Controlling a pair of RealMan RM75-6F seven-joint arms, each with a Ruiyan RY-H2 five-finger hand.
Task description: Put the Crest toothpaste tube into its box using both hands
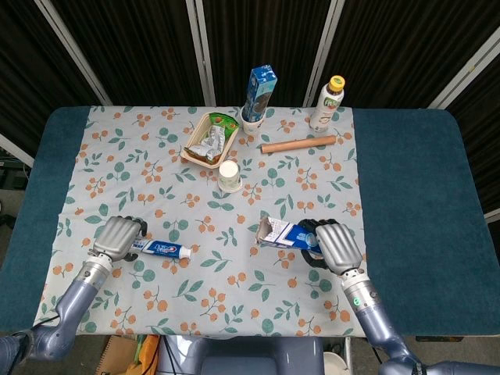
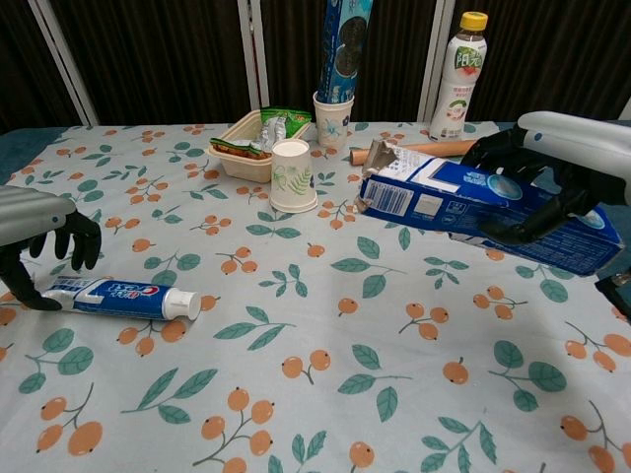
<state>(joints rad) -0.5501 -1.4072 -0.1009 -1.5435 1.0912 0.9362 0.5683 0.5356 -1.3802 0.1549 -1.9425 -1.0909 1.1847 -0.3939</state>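
Right robot hand (image 2: 537,187) grasps box (image 2: 473,202); released left robot hand (image 2: 44,246) straddles toothpaste tube (image 2: 118,296) near cup (image 2: 293,175).

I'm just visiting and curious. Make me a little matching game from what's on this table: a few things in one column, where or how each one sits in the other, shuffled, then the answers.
Things:
1. toothpaste tube
2. toothpaste box
3. yellow-capped bottle
4. wooden stick

Places or states:
A. standing upright at the far edge of the floral cloth
B. held off the table in the right hand, open end facing left
C. lying flat on the cloth, left hand over its tail end
D. lying on the cloth near the bottle

Pairs: 1-C, 2-B, 3-A, 4-D
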